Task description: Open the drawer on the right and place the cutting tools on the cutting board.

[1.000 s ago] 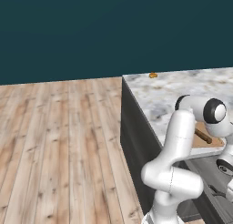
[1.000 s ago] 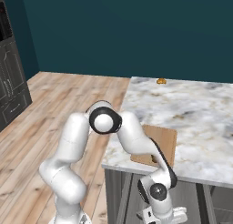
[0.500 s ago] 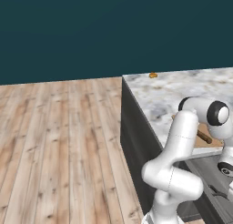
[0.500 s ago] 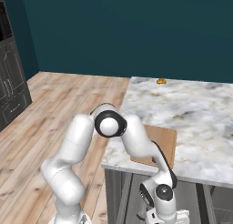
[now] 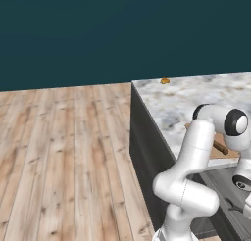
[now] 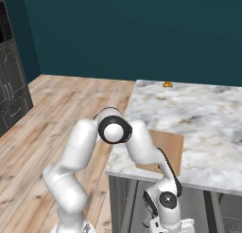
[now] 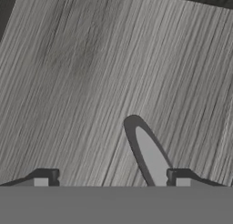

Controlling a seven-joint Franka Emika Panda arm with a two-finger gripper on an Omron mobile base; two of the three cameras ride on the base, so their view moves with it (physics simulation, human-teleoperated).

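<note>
1. The white arm (image 6: 142,149) is bending down over the counter edge, its wrist hanging in front of the cabinet below the marble counter (image 6: 208,118).
2. The gripper (image 7: 111,180) is pointing down at the grey grained floor of the open drawer (image 7: 68,82), fingertips (image 7: 43,177) standing wide apart, clamped on nothing.
3. A pale blade-shaped object with a dark rim (image 7: 148,152) is lying on the drawer floor, its rounded tip between the fingertips and closer to the right one.
4. The cutting board (image 6: 168,149) is lying flat on the counter near the front edge, partly hidden by the arm.
5. In the left base view the cutting board (image 5: 223,151) is carrying a brown stick-like object (image 5: 219,147).
6. A small orange object (image 6: 167,84) is sitting at the far counter edge, well apart from the board.
</note>
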